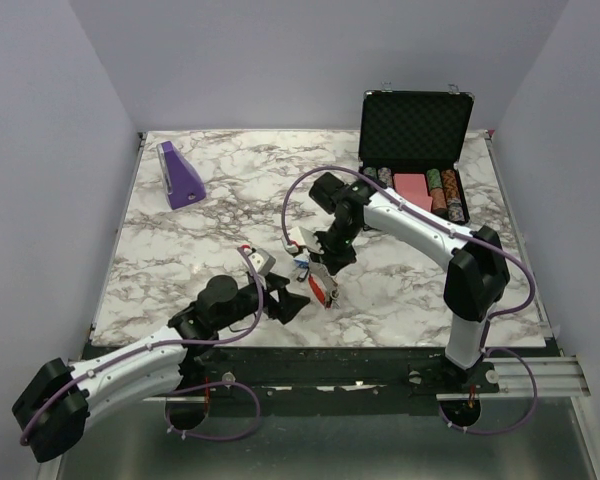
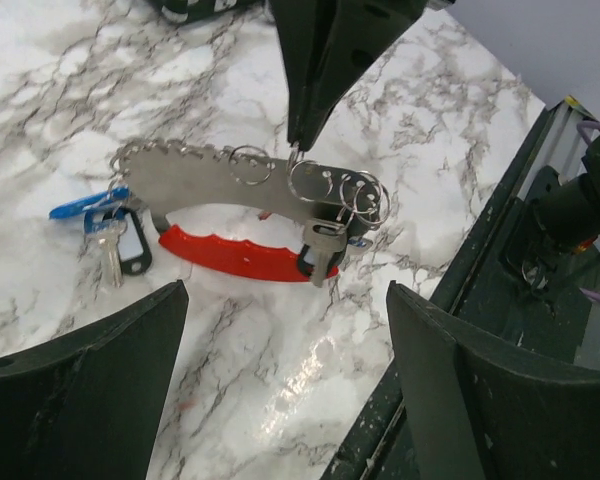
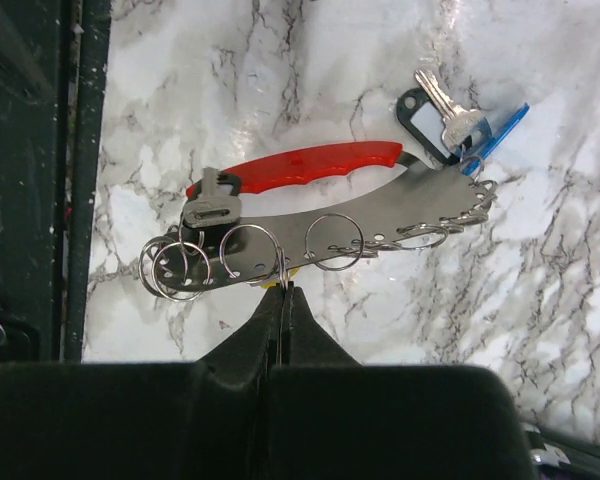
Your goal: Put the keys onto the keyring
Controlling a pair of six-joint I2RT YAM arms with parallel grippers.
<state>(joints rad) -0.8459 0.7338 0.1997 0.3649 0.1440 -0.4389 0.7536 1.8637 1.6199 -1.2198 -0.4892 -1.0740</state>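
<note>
Right gripper [image 3: 283, 287] is pinching shut on a thin ring of the keyring [image 3: 380, 215].
Left gripper [image 2: 285, 300] is hovering wide open and holding nothing, with the keyring's red crescent [image 2: 235, 258] lying just ahead of its gap. A blue-headed key [image 2: 80, 207] is hanging from the far end above the marble table [image 2: 280, 380].

High rear overview; two close wrist views, opposite sides of keyring [image 2: 210, 185]

My right gripper [image 3: 282, 292] pinches one thin ring on the keyring [image 2: 220, 185] — a grey toothed plate over a red crescent, with loose rings along its edge. One silver key [image 2: 322, 250] hangs at one end; a second key [image 2: 110, 258] hangs at the other, beside a blue tag [image 2: 80, 207].
</note>
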